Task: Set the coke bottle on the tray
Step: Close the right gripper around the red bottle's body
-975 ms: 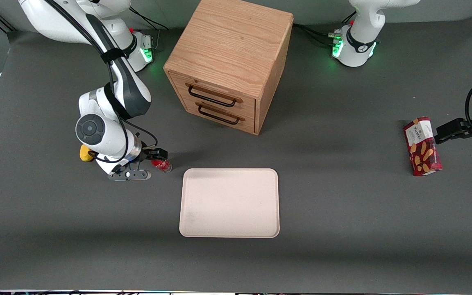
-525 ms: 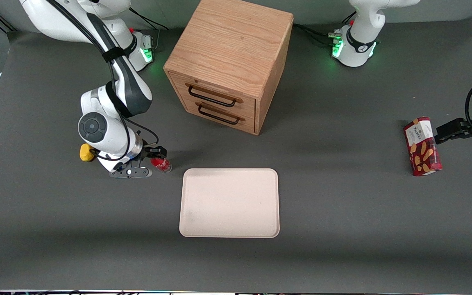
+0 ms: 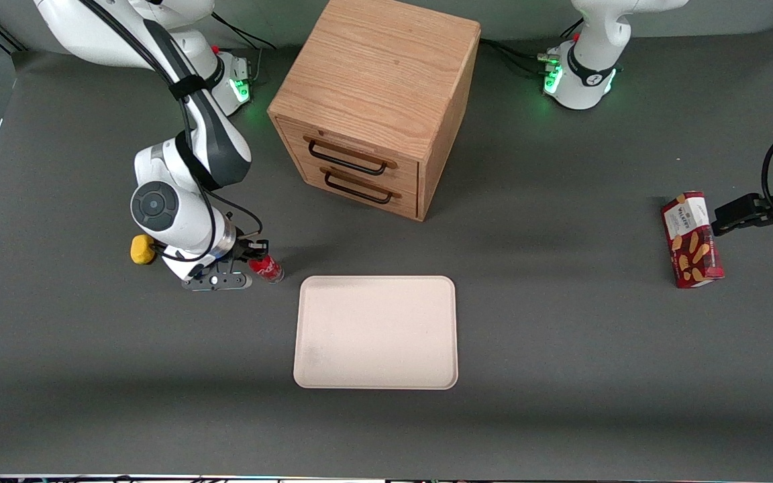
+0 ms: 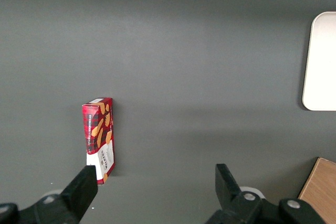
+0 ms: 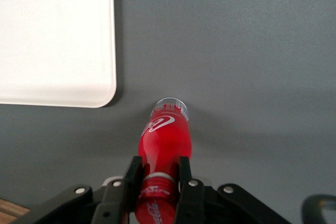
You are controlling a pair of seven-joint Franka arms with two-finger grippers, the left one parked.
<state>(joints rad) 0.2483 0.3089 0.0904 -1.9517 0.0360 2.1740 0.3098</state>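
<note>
Right wrist view shows the gripper (image 5: 157,182) clamped on the coke bottle (image 5: 164,140), its two black fingers (image 5: 131,174) pressed against the neck just below the red cap, so the red body with its white script and the clear base are beneath the grip. Taking it high on the neck probably suits so small a bottle, since the fingers stay clear of the table surface (image 5: 252,51) and the base is left free to be set down first. From the front view the bottle (image 3: 267,267) looks slightly tilted in the gripper (image 3: 252,258), and it is hard to tell whether its base touches the table (image 3: 561,376) or hangs just above it. It lies just beside the corner of the tray (image 3: 376,332) that is toward the working arm's end and farther from the front camera, but outside the raised rim, so the placing is not yet done. The tray's flat cream surface has nothing on it, and the carry called for appears short: up over the low rim, then sideways above the tray. A tilted, top-held bottle could tip on release.
</note>
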